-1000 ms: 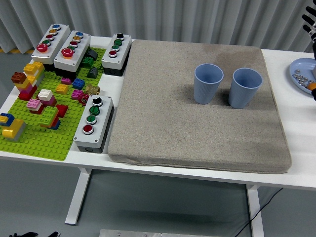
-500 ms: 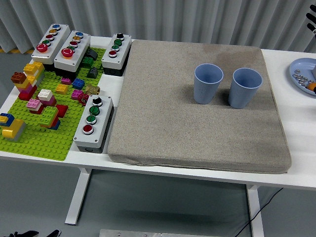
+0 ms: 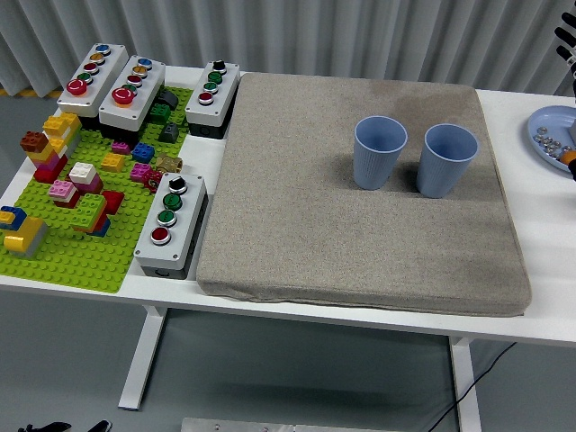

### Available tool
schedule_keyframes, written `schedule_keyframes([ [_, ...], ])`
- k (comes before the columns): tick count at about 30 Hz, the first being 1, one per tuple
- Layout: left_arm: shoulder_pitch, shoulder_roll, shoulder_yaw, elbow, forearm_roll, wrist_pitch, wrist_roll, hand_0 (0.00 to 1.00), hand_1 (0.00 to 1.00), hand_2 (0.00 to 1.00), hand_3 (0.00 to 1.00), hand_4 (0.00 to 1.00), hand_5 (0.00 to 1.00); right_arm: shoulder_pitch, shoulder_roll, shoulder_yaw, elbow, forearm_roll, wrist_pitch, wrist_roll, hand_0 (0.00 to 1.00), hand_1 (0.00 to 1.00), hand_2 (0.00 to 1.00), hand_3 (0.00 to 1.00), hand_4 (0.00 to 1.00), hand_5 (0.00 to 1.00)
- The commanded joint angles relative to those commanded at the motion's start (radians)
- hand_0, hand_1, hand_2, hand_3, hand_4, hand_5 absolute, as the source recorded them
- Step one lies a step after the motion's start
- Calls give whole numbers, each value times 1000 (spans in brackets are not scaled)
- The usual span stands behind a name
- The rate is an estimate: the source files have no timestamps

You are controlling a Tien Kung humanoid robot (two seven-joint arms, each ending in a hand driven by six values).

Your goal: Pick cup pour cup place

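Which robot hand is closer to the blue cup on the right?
Right. The right hand only peeks in at the picture's top right corner, well off from the right blue cup. The left hand just shows at the bottom left edge.

Two light blue cups stand upright on a grey-brown mat, in its far right part. The left cup [image 3: 379, 151] and the right cup [image 3: 445, 159] sit side by side with a narrow gap between them, not touching. Both have ribbed walls, taper toward the base and open upward. Their contents cannot be made out.
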Motion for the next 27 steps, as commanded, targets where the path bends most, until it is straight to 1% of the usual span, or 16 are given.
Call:
schedule_keyframes([
  [12, 4, 3, -12, 0, 11, -1, 4, 772, 765, 827, 676, 508, 998, 1, 1, 6, 1, -15, -7, -5, 953, 783, 763, 746, 820, 998],
  [22, 7, -1, 6, 0, -8, 1, 3, 772, 765, 827, 675, 508, 998, 4, 4, -8, -1, -16, -6, -6, 953, 785, 767, 747, 821, 998],
  [27, 9, -3, 5, 0, -4, 1, 4, 772, 765, 827, 676, 508, 998, 3, 8, -14, -1, -17, -4, -8, 953, 792, 770, 747, 819, 998],
])
